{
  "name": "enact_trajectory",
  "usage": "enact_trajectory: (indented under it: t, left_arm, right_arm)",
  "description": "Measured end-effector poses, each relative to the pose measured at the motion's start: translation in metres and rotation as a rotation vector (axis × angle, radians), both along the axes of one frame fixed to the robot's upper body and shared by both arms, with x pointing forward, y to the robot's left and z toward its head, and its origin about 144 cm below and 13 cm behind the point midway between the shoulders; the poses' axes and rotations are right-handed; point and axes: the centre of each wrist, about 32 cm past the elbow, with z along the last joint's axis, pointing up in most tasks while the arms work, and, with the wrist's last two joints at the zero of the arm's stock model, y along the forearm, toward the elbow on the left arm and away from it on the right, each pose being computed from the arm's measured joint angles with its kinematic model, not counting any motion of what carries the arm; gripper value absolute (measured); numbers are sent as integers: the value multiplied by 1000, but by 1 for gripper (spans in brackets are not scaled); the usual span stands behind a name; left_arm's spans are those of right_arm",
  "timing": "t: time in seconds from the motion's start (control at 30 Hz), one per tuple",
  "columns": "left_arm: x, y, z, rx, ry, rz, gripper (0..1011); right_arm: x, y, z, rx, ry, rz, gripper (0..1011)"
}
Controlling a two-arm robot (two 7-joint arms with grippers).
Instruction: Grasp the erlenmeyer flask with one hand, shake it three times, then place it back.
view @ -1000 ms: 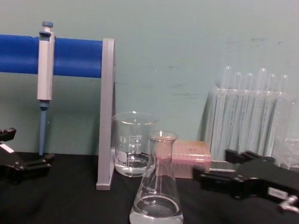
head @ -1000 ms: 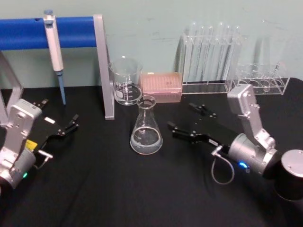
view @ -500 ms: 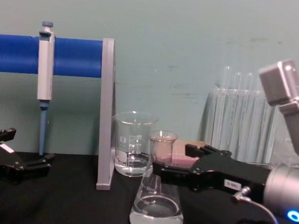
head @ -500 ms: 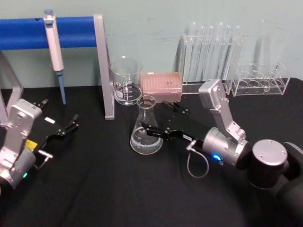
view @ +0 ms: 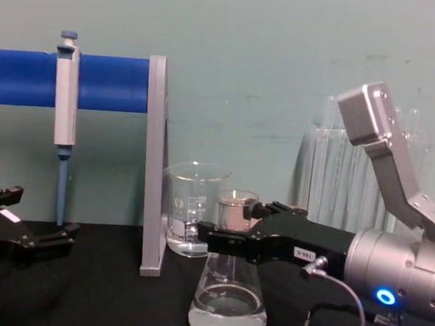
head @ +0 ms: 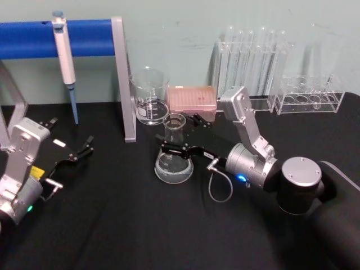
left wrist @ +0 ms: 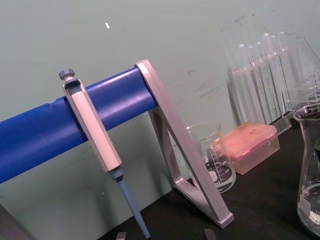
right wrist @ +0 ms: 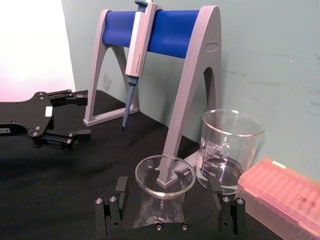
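Observation:
The erlenmeyer flask (head: 174,160) stands upright on the black table with a little clear liquid in its base. It also shows in the chest view (view: 228,304), and the right wrist view (right wrist: 164,186) looks down on its rim. My right gripper (head: 183,135) has reached in from the right and is open. Its black fingers (right wrist: 111,210) stand on both sides of the flask's neck, with gaps to the glass. The chest view puts this gripper (view: 231,234) at neck height. My left gripper (head: 76,151) is parked open at the table's left, away from the flask.
A glass beaker (head: 149,95) and a pink tip box (head: 192,102) stand just behind the flask. A pipette (head: 63,50) hangs on the blue stand (head: 84,36) at the back left. Test tube racks (head: 250,67) line the back right.
My right arm has moved left across the table, bringing its open fingers from beside the flask to either side of its neck. The flask and the left arm have not moved.

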Motion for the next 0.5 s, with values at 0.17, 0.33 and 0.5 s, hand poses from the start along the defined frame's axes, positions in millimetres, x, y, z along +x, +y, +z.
enact_trajectory:
  t: [0.17,0.33,0.5]
  left_arm:
    - [0,0,0,0,0,0,1001]
    - [0,0,0,0,0,0,1001]
    - [0,0,0,0,0,0,1001]
  right_arm:
    - [4,4,0,-1,2,5,1000]
    - [6,4,0,-8,-2,7,1000]
    - [6,4,0,-8,-3,7,1000]
